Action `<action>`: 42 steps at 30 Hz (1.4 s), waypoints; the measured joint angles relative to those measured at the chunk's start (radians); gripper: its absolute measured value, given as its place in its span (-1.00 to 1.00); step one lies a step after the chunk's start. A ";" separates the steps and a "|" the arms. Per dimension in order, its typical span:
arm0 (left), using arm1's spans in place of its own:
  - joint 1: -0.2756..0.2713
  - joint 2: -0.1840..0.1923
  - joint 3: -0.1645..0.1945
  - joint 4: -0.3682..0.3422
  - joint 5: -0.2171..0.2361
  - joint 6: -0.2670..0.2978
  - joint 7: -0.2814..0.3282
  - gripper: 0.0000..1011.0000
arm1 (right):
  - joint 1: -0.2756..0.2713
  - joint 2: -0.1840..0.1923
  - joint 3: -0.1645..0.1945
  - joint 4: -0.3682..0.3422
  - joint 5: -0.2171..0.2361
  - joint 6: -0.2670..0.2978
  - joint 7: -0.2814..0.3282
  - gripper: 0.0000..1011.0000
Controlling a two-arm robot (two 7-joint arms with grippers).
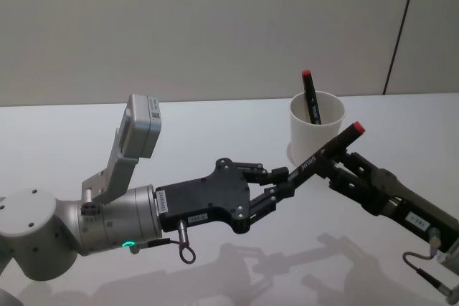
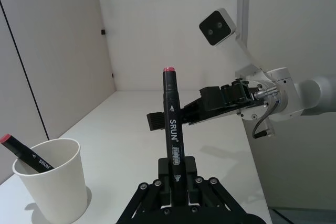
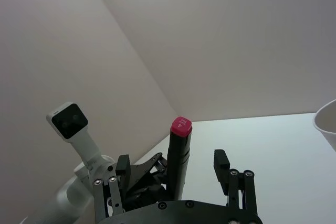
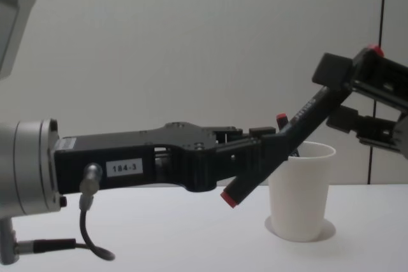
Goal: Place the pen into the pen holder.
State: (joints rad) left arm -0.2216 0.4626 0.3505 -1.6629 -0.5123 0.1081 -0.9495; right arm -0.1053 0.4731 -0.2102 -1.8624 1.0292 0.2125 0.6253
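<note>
The left pincer (image 1: 285,181), black and angular, clamps the lower end of a slim, red-capped black pen (image 1: 324,152). The right pincer (image 1: 344,157) straddles its upper end, spread open. Just beyond them the tapered white paper pen holder (image 1: 307,141) holds a second marker (image 1: 310,94).

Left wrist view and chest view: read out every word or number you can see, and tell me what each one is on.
"SRUN": on the barrel of the pen held in the left gripper.
"SRUN": on the second pen standing in the pen holder.
"184-3": on the white sticker on the left gripper's body, chest view.
Too small to read: the fine print below "SRUN" on the held pen.
</note>
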 joint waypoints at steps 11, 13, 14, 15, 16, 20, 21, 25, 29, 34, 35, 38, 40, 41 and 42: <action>0.000 0.000 0.000 0.000 0.000 0.000 0.000 -0.66 | 0.022 -0.018 -0.020 0.011 -0.020 -0.022 -0.003 0.98; 0.000 0.000 0.000 0.000 0.000 0.000 0.000 -0.66 | 0.023 -0.018 -0.022 0.012 -0.025 -0.029 -0.002 0.98; 0.000 0.000 0.000 0.000 0.000 0.000 0.000 -0.66 | 0.024 -0.018 -0.024 0.012 -0.030 -0.035 -0.001 0.98; 0.000 0.000 0.000 0.000 0.000 0.000 0.000 -0.66 | 0.024 -0.018 -0.025 0.012 -0.033 -0.038 -0.001 0.98; 0.000 0.000 0.000 0.000 0.000 0.000 0.000 -0.66 | 0.024 -0.017 -0.026 0.012 -0.037 -0.044 0.000 0.98; 0.000 0.000 0.000 0.000 0.000 0.000 0.000 -0.66 | 0.023 -0.015 -0.029 0.011 -0.045 -0.057 0.001 0.98; 0.000 0.000 0.000 0.000 0.000 0.000 0.000 -0.66 | 0.023 -0.014 -0.029 0.011 -0.047 -0.060 0.001 0.98; 0.000 0.000 0.000 0.000 0.000 0.000 0.000 -0.66 | 0.022 -0.011 -0.032 0.010 -0.054 -0.071 0.002 0.98; 0.000 0.000 0.000 0.000 0.000 0.000 0.000 -0.66 | 0.021 -0.008 -0.034 0.008 -0.061 -0.086 0.000 0.98; 0.000 0.000 0.000 0.000 0.000 0.000 0.000 -0.66 | 0.021 -0.007 -0.037 0.008 -0.065 -0.099 -0.005 0.98; 0.000 0.000 0.000 0.000 0.000 0.000 0.000 -0.66 | 0.021 -0.007 -0.037 0.008 -0.067 -0.102 -0.008 0.98; 0.000 0.000 0.000 0.000 0.000 0.000 0.000 -0.66 | 0.022 -0.007 -0.038 0.008 -0.068 -0.108 -0.012 0.98; 0.000 0.000 0.000 0.000 0.000 0.000 0.000 -0.66 | 0.023 -0.007 -0.040 0.009 -0.069 -0.113 -0.016 0.98; 0.000 0.000 0.000 0.000 0.000 0.000 0.000 -0.66 | 0.024 -0.008 -0.040 0.010 -0.069 -0.116 -0.019 0.98; 0.000 0.000 0.000 0.000 0.000 0.000 0.000 -0.66 | 0.024 -0.008 -0.041 0.010 -0.070 -0.118 -0.021 0.98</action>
State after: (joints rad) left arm -0.2216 0.4626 0.3505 -1.6628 -0.5122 0.1080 -0.9495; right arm -0.0814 0.4651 -0.2510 -1.8522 0.9595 0.0947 0.6045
